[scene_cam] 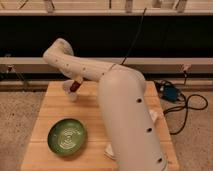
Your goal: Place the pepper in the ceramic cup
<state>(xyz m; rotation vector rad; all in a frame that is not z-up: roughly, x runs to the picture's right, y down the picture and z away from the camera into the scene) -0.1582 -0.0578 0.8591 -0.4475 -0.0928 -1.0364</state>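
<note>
Gripper (74, 88) sat at the table's far left, pepper (75, 85) tilted in its closed fingers, cup (70, 93) directly underneath.

The robot's arm (125, 115) is a smooth white shell of fat rounded segments, dotted with small dark screw holes. It narrows toward the gripper (74, 87), which sits beyond the green bowl (67, 136).

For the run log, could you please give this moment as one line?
end effector: far-left of table, over ceramic cup | pepper: at end effector, above cup | green bowl: front-left
</note>
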